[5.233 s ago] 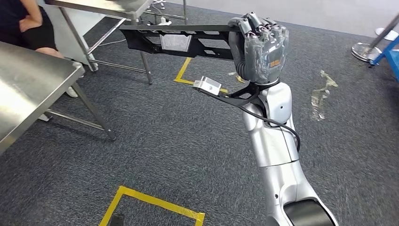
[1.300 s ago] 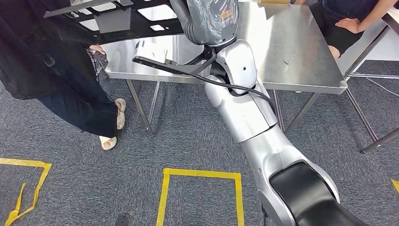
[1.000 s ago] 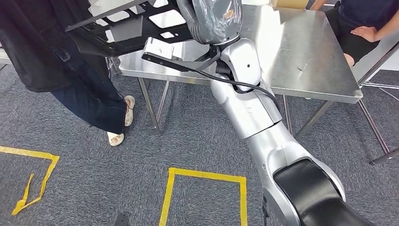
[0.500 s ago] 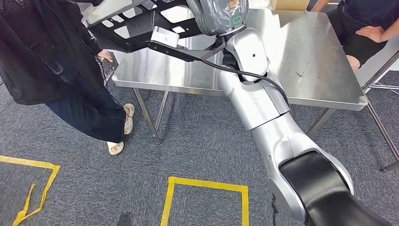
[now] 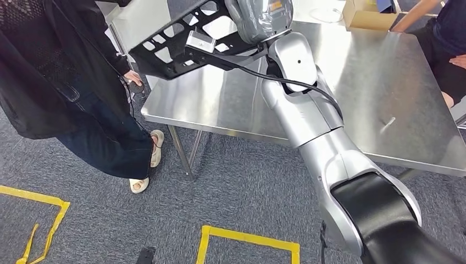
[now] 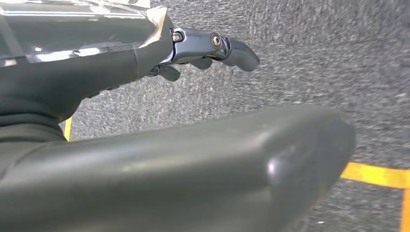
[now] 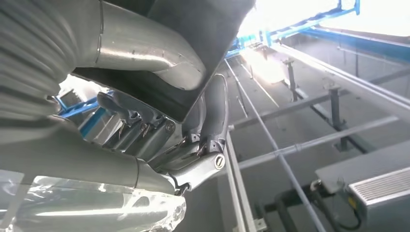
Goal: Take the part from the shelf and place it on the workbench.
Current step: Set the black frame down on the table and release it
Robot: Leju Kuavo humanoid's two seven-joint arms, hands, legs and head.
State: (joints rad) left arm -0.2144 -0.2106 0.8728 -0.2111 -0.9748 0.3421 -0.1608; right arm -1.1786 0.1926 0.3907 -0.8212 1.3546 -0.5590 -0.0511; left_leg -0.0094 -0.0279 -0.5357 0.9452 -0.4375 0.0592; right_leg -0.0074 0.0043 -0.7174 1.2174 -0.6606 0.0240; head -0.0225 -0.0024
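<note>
Part: black perforated panel [image 5: 181,41], held in the upper centre-left of the head view, tilted, its free end sloping down toward the left of the frame. It hangs above the left corner of the workbench; contact with the bench top cannot be told.
Right hand: right hand [image 5: 259,17] at the top centre of the head view, wrapped in clear film, grasping the part. In the right wrist view the fingers [image 7: 215,108] curl round the dark edge of the part [image 7: 203,34], the thumb on the opposite face.
Part relative to hand: the part extends leftward and downward from the hand in the head view; the hand holds its right-hand end.
Right arm: silver arm [image 5: 316,143] running from the lower right of the frame up to the hand, crossing over the bench.
Left hand: left hand [image 6: 145,164] in the left wrist view over grey carpet, fingers [image 6: 227,46] extended and apart, holding nothing.
Workbench: steel workbench [image 5: 357,88] across the upper right and centre of the head view.
Box: cardboard box [image 5: 365,12] just behind the bench at the upper right.
Person, left: person in dark clothing [image 5: 66,88] standing at the left of the frame, just beside the bench corner.
Person, right: seated person [image 5: 450,38] at the upper right edge.
Floor: yellow tape [image 5: 250,242] marks on grey carpet along the lower frame.
</note>
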